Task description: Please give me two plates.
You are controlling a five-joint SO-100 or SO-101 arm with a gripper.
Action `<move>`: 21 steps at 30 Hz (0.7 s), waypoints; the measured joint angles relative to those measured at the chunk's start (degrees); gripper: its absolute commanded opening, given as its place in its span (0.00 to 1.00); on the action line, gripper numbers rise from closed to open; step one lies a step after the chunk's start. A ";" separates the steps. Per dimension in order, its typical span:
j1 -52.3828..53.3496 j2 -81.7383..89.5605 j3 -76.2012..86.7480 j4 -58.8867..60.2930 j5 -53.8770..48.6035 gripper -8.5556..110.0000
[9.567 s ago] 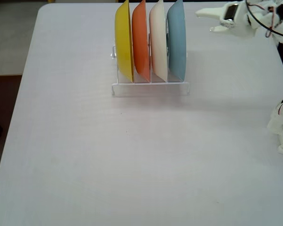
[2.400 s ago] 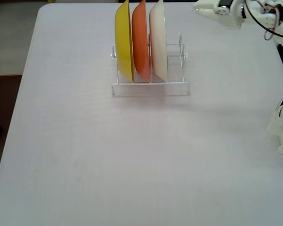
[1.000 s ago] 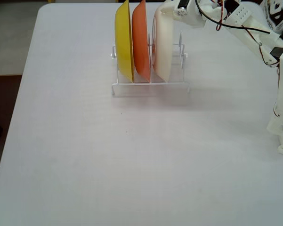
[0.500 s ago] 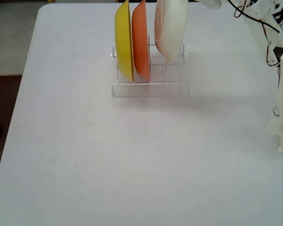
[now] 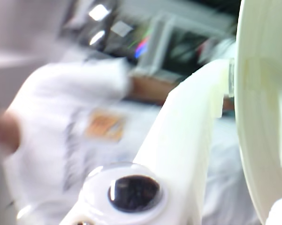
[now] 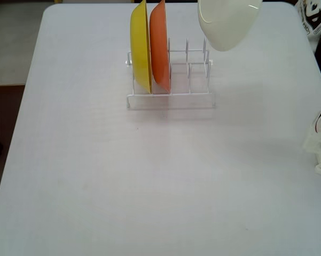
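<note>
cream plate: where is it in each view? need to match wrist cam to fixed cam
Wrist view: the cream plate fills the right edge, seen edge-on, beside a white finger of the claw.
Fixed view: the cream plate is at top centre-right, lifted clear above the white rack; its top is cut off by the frame.
Shared landmark: only the plate itself; rack and table are not in the wrist view.

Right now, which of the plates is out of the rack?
The cream-white plate: it hangs in the air above the rack's empty right slots, while the yellow plate and orange plate stand upright in theirs.
</note>
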 measured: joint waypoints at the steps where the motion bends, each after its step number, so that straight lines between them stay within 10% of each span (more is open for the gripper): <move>1: -1.67 1.32 0.44 -0.62 0.62 0.07; 21: -36.12 14.15 24.43 -29.18 8.70 0.07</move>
